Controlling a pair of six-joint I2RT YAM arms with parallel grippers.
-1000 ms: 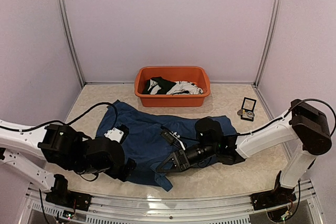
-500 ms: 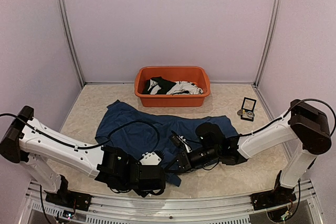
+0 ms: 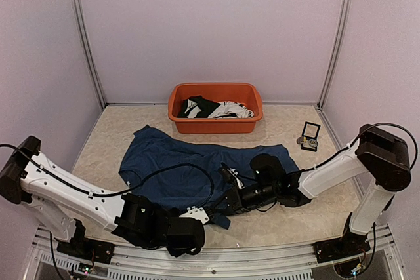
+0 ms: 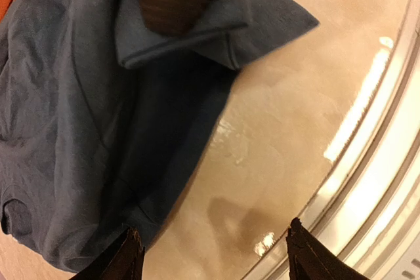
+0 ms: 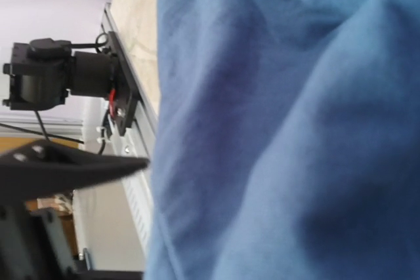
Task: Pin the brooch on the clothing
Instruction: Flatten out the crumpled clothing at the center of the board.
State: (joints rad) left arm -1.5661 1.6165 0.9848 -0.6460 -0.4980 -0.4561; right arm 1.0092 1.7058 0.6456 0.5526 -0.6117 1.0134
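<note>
Two arms crowd the near hem of the navy T-shirt, and that closeness is the hazard: the left gripper, jaws spread over bare tabletop just beside the cloth, could knock the right gripper if either swings. A tug on the bunched corner there would likely drag the soft fabric into deeper folds, leaving no flat patch for a pin. Farther off, the brooch, apparently among the small round pieces by a black case near the right wall, sits well apart from both arms, untouched. The left arm stretches low along the front edge from its base at the left, wrist aimed at the hem. The right arm reaches leftward, low over the middle of the garment's near hem; fabric fills its camera, so whether its jaws pinch the cloth cannot be told. Beyond, the orange tub holds black and white garments.
</note>
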